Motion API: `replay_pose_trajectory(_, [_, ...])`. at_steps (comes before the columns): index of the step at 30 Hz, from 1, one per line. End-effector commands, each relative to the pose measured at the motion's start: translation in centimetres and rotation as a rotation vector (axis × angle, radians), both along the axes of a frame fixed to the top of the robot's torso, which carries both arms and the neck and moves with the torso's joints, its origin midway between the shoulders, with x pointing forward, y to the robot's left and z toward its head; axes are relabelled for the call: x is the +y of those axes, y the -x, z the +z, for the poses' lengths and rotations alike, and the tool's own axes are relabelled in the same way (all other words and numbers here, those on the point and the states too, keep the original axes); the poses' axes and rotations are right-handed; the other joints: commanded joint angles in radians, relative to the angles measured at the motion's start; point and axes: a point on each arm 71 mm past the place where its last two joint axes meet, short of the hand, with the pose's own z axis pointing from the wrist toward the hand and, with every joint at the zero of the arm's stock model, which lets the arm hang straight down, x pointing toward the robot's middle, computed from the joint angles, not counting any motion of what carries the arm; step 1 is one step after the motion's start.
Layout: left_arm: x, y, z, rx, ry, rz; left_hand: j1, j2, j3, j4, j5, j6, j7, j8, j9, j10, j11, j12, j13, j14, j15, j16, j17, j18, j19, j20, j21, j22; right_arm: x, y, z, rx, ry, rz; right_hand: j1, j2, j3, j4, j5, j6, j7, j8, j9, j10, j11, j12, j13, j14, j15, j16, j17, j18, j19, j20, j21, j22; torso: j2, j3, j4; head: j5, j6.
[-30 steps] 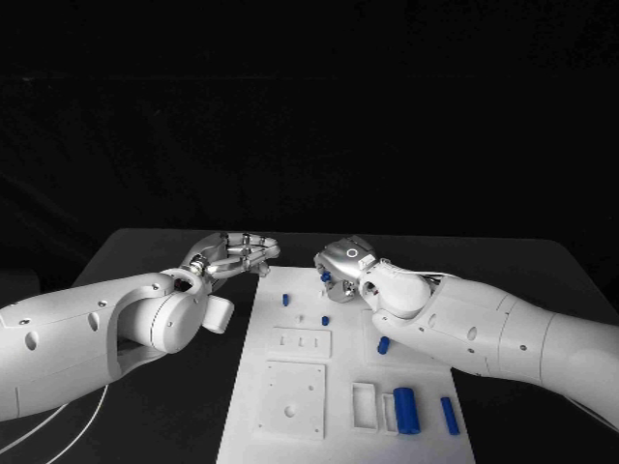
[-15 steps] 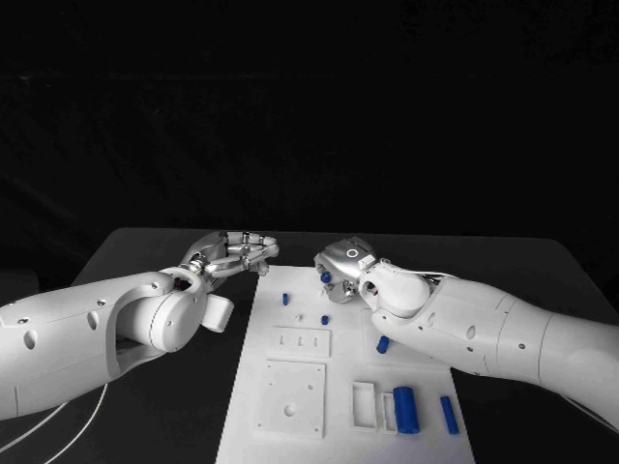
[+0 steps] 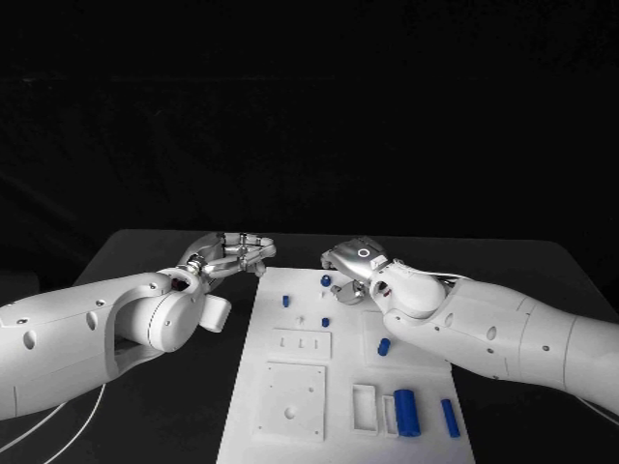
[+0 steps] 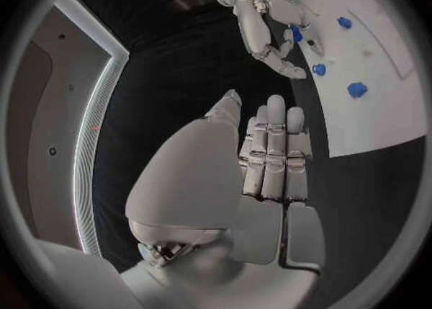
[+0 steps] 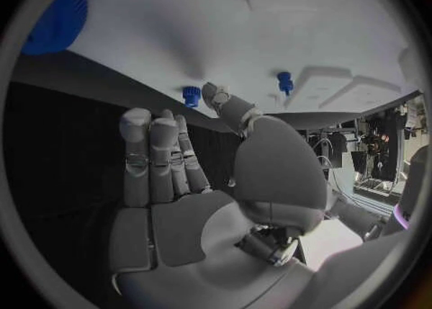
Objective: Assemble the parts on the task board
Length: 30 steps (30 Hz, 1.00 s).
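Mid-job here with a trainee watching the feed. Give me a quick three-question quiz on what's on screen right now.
1. True or false: the left robot hand holds a blue part.
2. The large blue cylinder lies: A) on the near end of the task board; B) on its far end; C) off it, on the table.
3. Which robot hand hangs over the task board's far end?

Key: 1 false, its palm is empty. 2 A. 3 the right robot hand.

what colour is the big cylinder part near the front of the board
Blue cylinder on the white task board; clearest in the head view.
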Motion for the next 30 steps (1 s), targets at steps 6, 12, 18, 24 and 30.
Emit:
replay_pose_trajectory(6, [0.2, -0.1, 0.2, -0.012, -0.001, 0.003, -0.002, -0.011, 0.005, -0.001, -0.003, -0.003, 0.004, -0.006, -0.001, -0.002, 0.005, -0.005, -0.001, -0.008, 0.001, 0.004, -0.001, 0.012, 0.0, -0.003, 0.005, 0.015, -3.2, 0.3, 4.2, 0.024, -0.144, -0.014, -0.01, -0.008, -0.017, 0.012, 0.004, 0.01, 0.016, 0.003, 0.002, 0.095, -0.029, 0.049, 0.022, 0.006, -0.025, 0.003, -0.006, 0.103, 0.007, 0.003, -0.004, 0.003, -0.004, 0.0029, -0.0061, -0.004, 0.02])
replay_pose_trajectory(12, [0.7, -0.3, 0.2, -0.014, -0.003, 0.014, -0.002, -0.01, 0.006, -0.001, -0.003, -0.003, 0.004, -0.006, -0.001, -0.002, 0.005, -0.005, -0.001, -0.008, 0.001, 0.004, -0.001, 0.013, 0.0, -0.003, 0.005, 0.015, -7.4, 0.1, 5.2, 0.088, -0.101, -0.042, -0.009, 0.001, -0.019, 0.044, 0.0, 0.024, 0.005, 0.016, 0.007, 0.21, -0.078, 0.118, 0.087, 0.014, -0.07, 0.021, -0.002, 0.103, 0.018, -0.008, 0.007, 0.012, -0.01, 0.0019, -0.0195, -0.013, 0.034])
replay_pose_trajectory(18, [0.9, -0.5, 0.2, -0.015, -0.005, 0.02, -0.001, -0.011, 0.006, -0.001, -0.003, -0.003, 0.004, -0.006, -0.001, -0.002, 0.006, -0.005, -0.001, -0.008, 0.001, 0.004, -0.001, 0.013, -0.001, -0.003, 0.005, 0.015, -10.0, -0.2, 4.8, 0.18, -0.133, -0.101, -0.001, -0.001, -0.099, 0.046, 0.004, 0.016, -0.023, 0.013, 0.01, 0.13, -0.124, 0.692, 0.656, 0.012, -0.107, 0.038, 0.004, 0.103, 0.022, -0.021, 0.005, 0.014, -0.015, 0.0055, -0.0345, -0.008, 0.035])
replay_pose_trajectory(24, [0.9, -0.5, 0.2, -0.016, -0.005, 0.019, -0.001, -0.01, 0.006, -0.001, -0.003, -0.002, 0.004, -0.006, -0.001, -0.002, 0.006, -0.005, -0.001, -0.009, 0.001, 0.004, -0.001, 0.013, -0.001, -0.002, 0.006, 0.015, -11.0, -0.5, 4.1, 0.199, -0.132, -0.127, -0.012, 0.005, -0.104, 0.042, 0.016, 0.015, -0.015, 0.005, 0.004, 0.006, -0.118, 1.048, 0.967, 0.007, -0.11, 0.126, 0.082, 0.103, 0.03, -0.033, 0.066, 0.027, -0.015, 0.0125, -0.0395, -0.006, 0.034])
replay_pose_trajectory(30, [0.9, -0.6, 0.2, -0.015, -0.006, 0.02, -0.001, -0.01, 0.007, -0.001, -0.003, -0.002, 0.004, -0.006, -0.001, -0.002, 0.006, -0.005, -0.001, -0.009, 0.001, 0.004, -0.001, 0.013, -0.001, -0.002, 0.006, 0.015, -11.2, -1.0, 2.3, 0.255, -0.131, -0.149, -0.021, 0.012, -0.107, 0.038, 0.037, 0.002, -0.015, -0.002, 0.002, 0.005, -0.118, 1.119, 1.017, -0.008, -0.11, 0.16, 0.137, 0.103, 0.025, -0.046, 0.119, 0.025, -0.014, 0.0122, -0.036, -0.008, 0.031])
